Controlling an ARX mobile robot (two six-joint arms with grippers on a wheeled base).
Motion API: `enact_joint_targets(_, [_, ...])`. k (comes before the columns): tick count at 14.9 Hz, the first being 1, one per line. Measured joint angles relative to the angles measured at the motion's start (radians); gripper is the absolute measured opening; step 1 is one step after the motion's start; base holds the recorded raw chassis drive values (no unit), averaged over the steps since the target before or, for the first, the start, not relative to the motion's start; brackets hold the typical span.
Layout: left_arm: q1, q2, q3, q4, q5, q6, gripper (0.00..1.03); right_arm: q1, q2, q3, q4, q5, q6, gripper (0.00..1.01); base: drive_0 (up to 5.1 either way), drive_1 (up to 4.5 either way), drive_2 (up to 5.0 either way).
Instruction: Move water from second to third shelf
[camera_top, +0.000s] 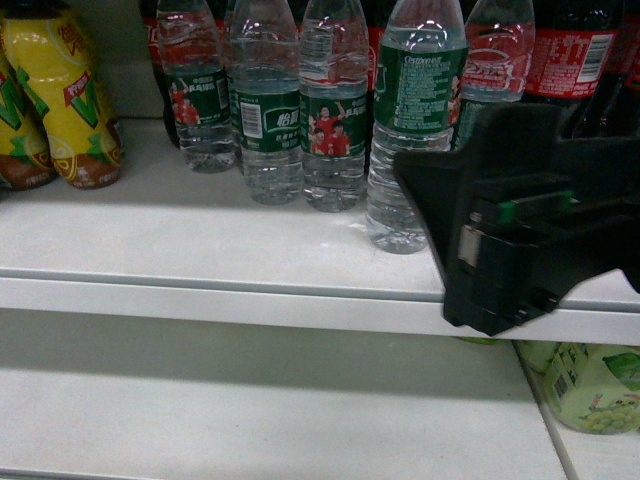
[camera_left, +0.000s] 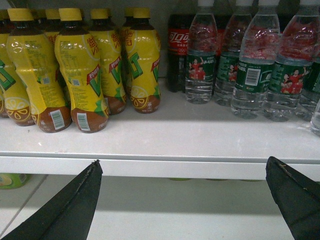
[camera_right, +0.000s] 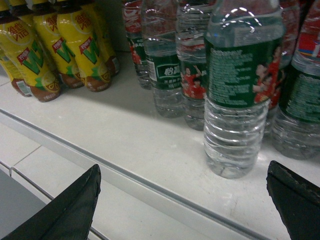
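Nearest the shelf edge (camera_right: 150, 187): water bottle (camera_right: 243, 90), clear, nearly full — right gripper (camera_right: 182, 200) wide open before it, apart. Only in the left wrist view: left gripper (camera_left: 185, 200) spread wide — yellow tea bottles (camera_left: 80, 75) farther along the edge.

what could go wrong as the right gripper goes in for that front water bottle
1. The front water bottle stands forward of a tight cluster of other water bottles; a wide-open right gripper may nudge neighbours over.
2. It stands near the shelf edge, so a push instead of a clean grip might tip it off.
3. The lower shelf already holds a green bottle on the right, limiting the placing space there.
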Motion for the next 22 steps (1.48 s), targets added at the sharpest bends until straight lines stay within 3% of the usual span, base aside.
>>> enact_joint_targets(5, [0.0,0.0,0.0,0.0,0.0,0.0,0.98,0.016,0.187,0.192,-0.015,0.093,-0.036,0.98,0.0,0.0,0.0])
enact_joint_targets(10, [0.0,0.0,0.0,0.0,0.0,0.0,0.98,-0.026,0.272,0.315,-0.066,0.176,-0.053,0.98,0.0,0.0,0.0])
enact_joint_targets(20, [0.0,0.0,0.0,0.0,0.0,0.0,0.98,-0.037,0.422,0.464,-0.063,0.178,-0.048,0.98,0.0,0.0,0.0])
enact_joint_targets(22, [0.0,0.0,0.0,0.0,0.0,0.0,0.98,-0.036,0.467,0.554,-0.094,0.206,-0.062,0.98,0.0,0.0,0.0])
